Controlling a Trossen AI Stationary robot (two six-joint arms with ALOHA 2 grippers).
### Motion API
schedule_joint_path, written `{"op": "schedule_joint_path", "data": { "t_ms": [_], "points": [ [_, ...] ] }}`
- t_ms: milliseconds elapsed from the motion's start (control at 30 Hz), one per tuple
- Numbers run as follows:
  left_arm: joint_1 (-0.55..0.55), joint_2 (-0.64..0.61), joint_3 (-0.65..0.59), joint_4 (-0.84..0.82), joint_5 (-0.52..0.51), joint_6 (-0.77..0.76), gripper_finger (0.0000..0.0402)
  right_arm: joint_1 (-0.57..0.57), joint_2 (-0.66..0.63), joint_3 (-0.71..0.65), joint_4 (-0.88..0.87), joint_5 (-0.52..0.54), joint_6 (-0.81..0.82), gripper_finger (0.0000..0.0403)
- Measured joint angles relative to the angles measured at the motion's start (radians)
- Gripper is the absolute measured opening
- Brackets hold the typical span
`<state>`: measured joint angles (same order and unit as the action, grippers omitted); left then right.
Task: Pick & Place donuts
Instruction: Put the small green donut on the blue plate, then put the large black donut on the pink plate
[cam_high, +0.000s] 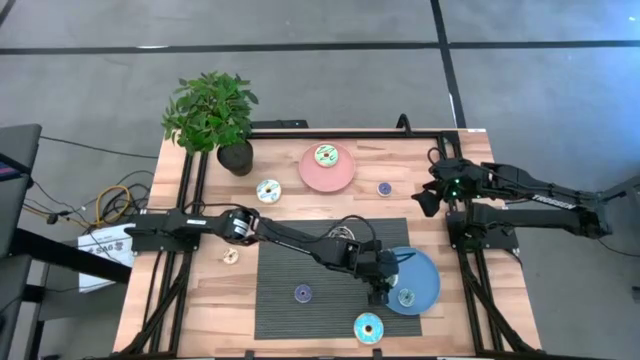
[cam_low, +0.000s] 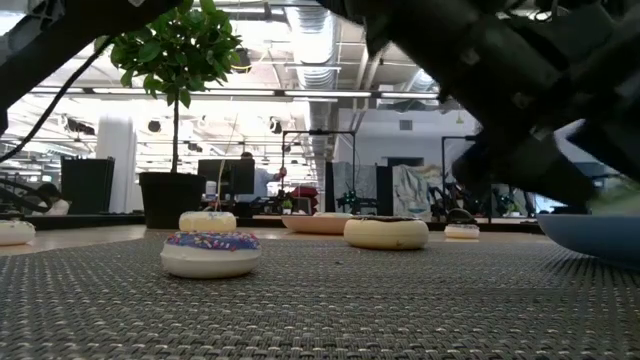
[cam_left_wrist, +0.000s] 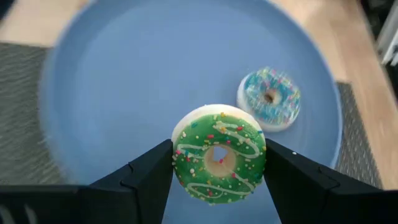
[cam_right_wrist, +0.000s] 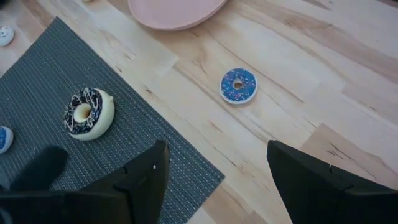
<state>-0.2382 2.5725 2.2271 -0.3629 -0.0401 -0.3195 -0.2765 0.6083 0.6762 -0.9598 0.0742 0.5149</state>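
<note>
My left gripper (cam_high: 382, 292) reaches over the near left rim of the blue plate (cam_high: 428, 268) and is shut on a green-iced donut (cam_left_wrist: 219, 154). A small cyan donut (cam_left_wrist: 269, 99) lies flat on that plate. Another green donut (cam_high: 326, 155) lies on the pink plate (cam_high: 340, 175). A purple donut (cam_high: 303, 293) and a brown-iced cream donut (cam_right_wrist: 89, 113) lie on the grey mat (cam_high: 300, 260). A cyan donut (cam_high: 368, 327) lies by the near edge. My right gripper (cam_right_wrist: 214, 168) hangs open above the table's right side, touching nothing. My left gripper pinches the green donut by its outer rim (cam_left_wrist: 177, 155), one finger on each side of the ring. The fingers (cam_left_wrist: 149, 180) come slanting down from the table's left. The donut's iced face is turned toward the wrist camera, over the blue plate; whether it touches the plate, I cannot tell.
A potted plant (cam_high: 212, 115) stands at the far left corner. A white-and-cyan donut (cam_high: 268, 190), a small blue donut (cam_high: 384, 187) and a small pale donut (cam_high: 230, 255) lie on bare wood. Black frame rails (cam_high: 470, 250) run along both sides.
</note>
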Motion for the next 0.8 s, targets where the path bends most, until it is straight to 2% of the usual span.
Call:
{"op": "schedule_joint_path", "data": {
  "t_ms": [200,400,800],
  "points": [
    [0.001,-0.003,0.000,-0.004,-0.050,0.021,0.0226,0.001,0.000,0.000,-0.008,0.000,0.000,0.0260],
    [0.001,-0.003,0.007,-0.013,-0.050,0.011,0.0230,0.001,0.000,0.000,-0.013,0.000,0.000,0.0260],
    [0.007,-0.003,0.007,-0.032,-0.008,0.003,0.0274,0.001,0.000,0.000,-0.015,0.000,0.000,0.0260]
  ]
}}
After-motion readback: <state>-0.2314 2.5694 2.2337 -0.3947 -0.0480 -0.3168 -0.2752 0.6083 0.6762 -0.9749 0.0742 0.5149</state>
